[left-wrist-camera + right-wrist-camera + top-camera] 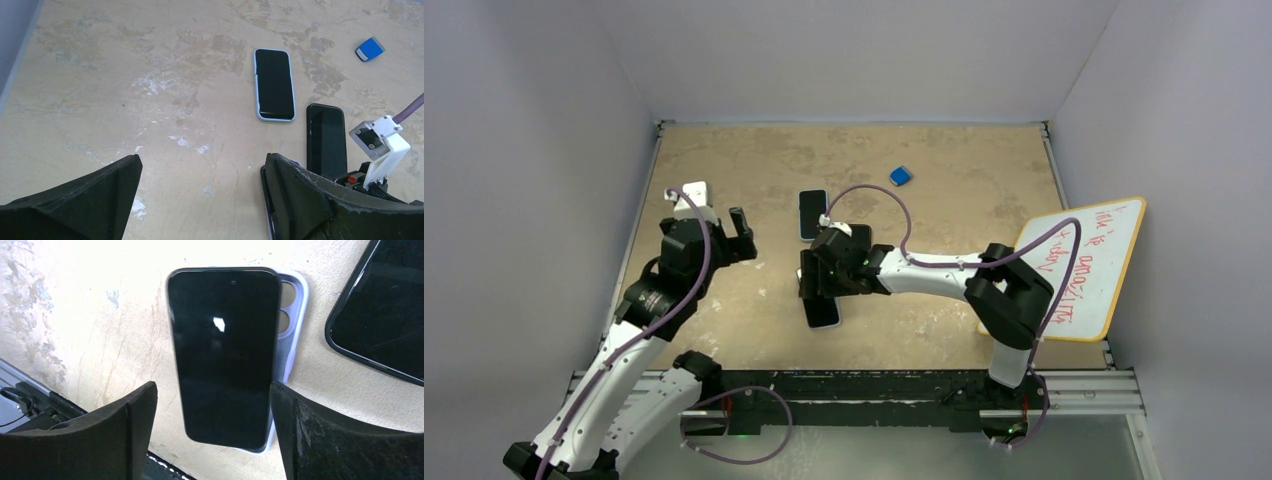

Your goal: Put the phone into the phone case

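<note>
Black glossy phone (222, 357) lies screen-up between the spread fingers of the right end effector (212, 390), which is released and grasps nothing; neither finger appears to touch the handset. Under the phone sits the pale lavender soft case (292, 325). Its rim and camera cut-outs show along one long side and at the near corner, so the phone rests on the case but offset to one side and slightly skewed, not sunk within the rim.

By my reading, the step in hand is seating. The phone has been laid on its case, and the next move calls for squaring it to the rim and pressing down at the corners until the lip wraps the edges, perhaps with the case steadied against sliding.

Just beside this pair lies a second bare black phone (326, 140). Beyond it is a third phone in a pale blue case (274, 84), and farther off a small blue block (370, 49), all on the beige mottled worktop (944, 170).

The left end effector (200, 165) hovers well apart to the side, likewise released and empty.

No brand or label can be read on any handset. A white board with a yellow frame (1084, 265) at the right edge carries red handwriting, too small to make out.
</note>
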Robot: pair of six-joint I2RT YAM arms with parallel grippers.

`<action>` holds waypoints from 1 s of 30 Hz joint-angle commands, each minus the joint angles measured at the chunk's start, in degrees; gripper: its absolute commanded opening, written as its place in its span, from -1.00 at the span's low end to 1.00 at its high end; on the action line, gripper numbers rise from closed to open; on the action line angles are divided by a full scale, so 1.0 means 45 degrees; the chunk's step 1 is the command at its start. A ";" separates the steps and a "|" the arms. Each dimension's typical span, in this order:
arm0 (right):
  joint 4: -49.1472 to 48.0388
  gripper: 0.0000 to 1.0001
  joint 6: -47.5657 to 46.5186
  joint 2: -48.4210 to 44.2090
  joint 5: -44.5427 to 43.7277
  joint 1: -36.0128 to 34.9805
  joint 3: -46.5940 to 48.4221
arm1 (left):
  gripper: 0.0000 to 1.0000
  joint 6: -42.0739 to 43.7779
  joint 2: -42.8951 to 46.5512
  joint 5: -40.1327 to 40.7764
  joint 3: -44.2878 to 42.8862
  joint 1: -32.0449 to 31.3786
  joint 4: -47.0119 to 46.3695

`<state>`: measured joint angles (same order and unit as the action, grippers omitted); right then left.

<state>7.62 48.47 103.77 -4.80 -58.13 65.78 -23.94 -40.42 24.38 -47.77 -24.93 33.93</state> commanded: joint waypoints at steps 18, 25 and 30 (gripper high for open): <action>-0.1403 0.39 -0.0145 -0.1944 0.0584 0.0376 -0.1888 | 0.33 -0.2717 -0.2687 -0.6739 0.2420 -0.0027 -0.2935; -0.2893 0.25 -0.0192 -0.2012 0.1044 0.1081 -0.3136 | 0.11 -0.3340 -0.4144 -0.7918 0.3286 -0.0027 -0.4624; -0.4388 0.14 -0.0223 -0.2063 0.2057 0.1548 -0.3982 | 0.00 -0.3645 -0.5050 -0.8391 0.3815 -0.0017 -0.5779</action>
<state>-4.58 48.36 95.96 0.51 -52.51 49.95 -38.28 -61.04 -9.72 -31.97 -24.93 15.75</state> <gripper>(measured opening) 0.583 0.521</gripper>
